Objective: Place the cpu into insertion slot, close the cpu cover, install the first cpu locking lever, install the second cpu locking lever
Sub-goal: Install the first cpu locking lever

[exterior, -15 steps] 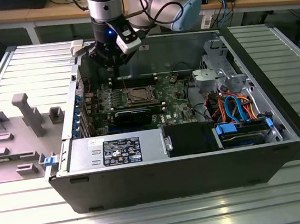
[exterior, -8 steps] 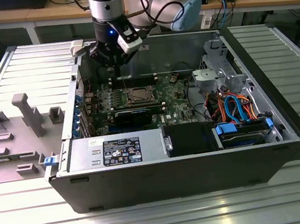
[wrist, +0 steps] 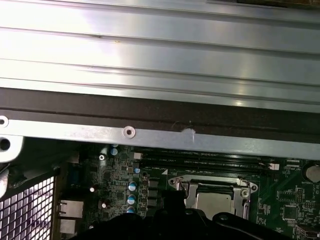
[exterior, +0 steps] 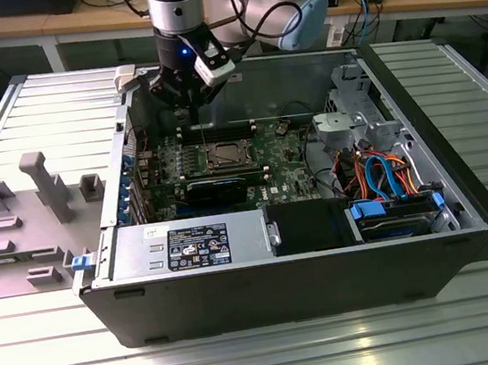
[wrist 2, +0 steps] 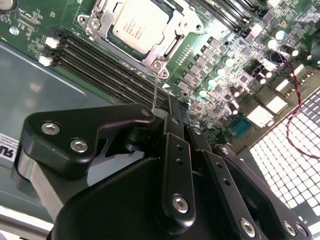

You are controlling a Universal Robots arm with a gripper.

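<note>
In the exterior view, a big black metal computer case [exterior: 463, 208] is seen lying open on a table of ribbed silver metal [exterior: 267, 359]. Inside the case, a flat green motherboard [exterior: 286, 163] is laid on the floor of the case, toward the far wall. The black robot gripper [exterior: 182, 110] is held above the board, close to that far wall, and nothing is carried in it. In the second wrist view the black fingers [wrist 2: 176, 150] are seen pressed close together, with a thin silver wire lever [wrist 2: 155, 90] standing up just in front of their tips; whether the wire is touched cannot be told.

The small flat square cpu with a dull silver top [wrist 2: 136, 25] is already sitting in the square insertion slot [exterior: 225, 156], near the middle of the board. The thin shiny metal cpu cover [wrist 2: 155, 52] is lying flat around the chip, so it looks closed.

The chip is judged to be light, stiff and easy to harm, so it is best held by its edges. The wire lever looks thin, smooth and springy.
</note>
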